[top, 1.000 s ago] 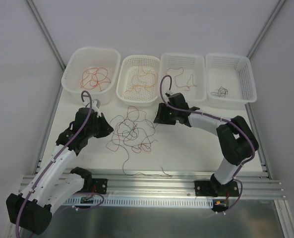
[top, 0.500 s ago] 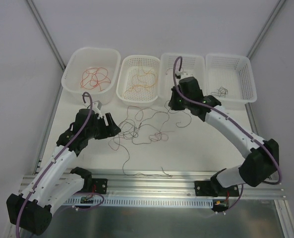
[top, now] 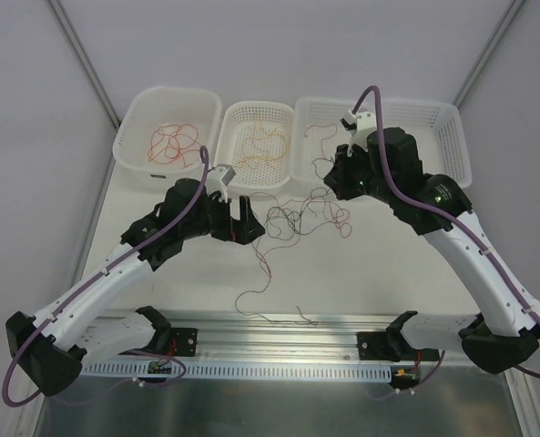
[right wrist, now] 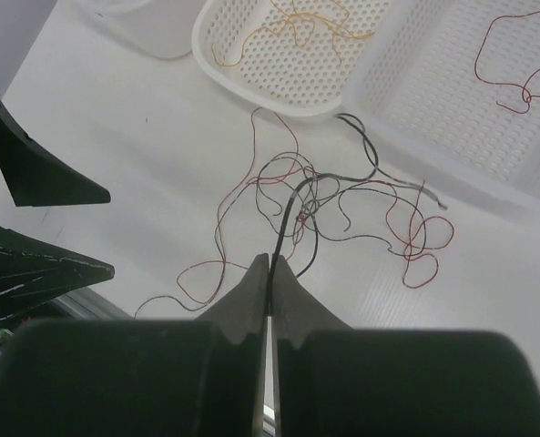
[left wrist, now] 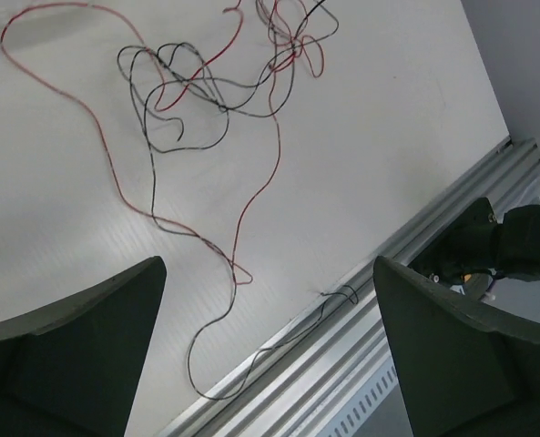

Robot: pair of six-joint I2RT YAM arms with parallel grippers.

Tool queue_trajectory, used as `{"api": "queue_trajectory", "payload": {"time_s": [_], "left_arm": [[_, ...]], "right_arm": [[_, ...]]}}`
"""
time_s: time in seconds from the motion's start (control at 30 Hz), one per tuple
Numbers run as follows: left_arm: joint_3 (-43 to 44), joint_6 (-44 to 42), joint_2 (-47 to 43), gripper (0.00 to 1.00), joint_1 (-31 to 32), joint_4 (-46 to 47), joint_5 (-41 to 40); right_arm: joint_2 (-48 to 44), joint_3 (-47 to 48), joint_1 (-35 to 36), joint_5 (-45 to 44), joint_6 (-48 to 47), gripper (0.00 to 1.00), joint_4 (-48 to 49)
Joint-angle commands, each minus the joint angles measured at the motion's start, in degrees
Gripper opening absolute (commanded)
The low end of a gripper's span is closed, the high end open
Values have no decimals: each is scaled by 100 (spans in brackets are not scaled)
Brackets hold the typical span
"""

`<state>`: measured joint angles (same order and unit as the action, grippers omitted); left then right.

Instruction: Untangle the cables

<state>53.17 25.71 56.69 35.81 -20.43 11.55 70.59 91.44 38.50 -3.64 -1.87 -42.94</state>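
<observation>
Pinching one dark strand [right wrist: 290,211], right gripper [right wrist: 270,260] holds tangled red-black cables [right wrist: 342,196]; left gripper [left wrist: 268,273] gapes.

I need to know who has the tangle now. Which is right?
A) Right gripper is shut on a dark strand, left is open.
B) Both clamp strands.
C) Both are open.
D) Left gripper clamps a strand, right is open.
A: the right gripper pinches a dark cable between its fingers, while the left gripper gapes wide with nothing held.

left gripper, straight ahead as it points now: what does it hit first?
Probably the loose cables lying on the table, just ahead of the open left gripper; depth is hard to judge.
</observation>
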Motion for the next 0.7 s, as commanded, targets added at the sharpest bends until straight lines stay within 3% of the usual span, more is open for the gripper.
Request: {"api": "queue_trajectory", "payload": {"time_s": [0.0, 0.2, 0.33, 0.47, 0.67], "left_arm": [[317, -497, 245, 99, 241, 853, -83], [239, -1059, 851, 99, 979, 2242, -328], [-191, -1393, 1379, 98, 1323, 3988, -653], [-263, -1631, 1985, 92, 1586, 5063, -1574], [158, -1473, 3093, 81, 1718, 5540, -1797]], "right_arm": [[-273, 207, 43, 39, -112, 1, -215], [-484, 436, 52, 196, 64, 1, -197], [-537, 656, 52, 320, 161, 1, -250], [-625, 682, 61, 636, 397, 1, -311], [-801, 656, 52, 707, 503, 1, -355]]}}
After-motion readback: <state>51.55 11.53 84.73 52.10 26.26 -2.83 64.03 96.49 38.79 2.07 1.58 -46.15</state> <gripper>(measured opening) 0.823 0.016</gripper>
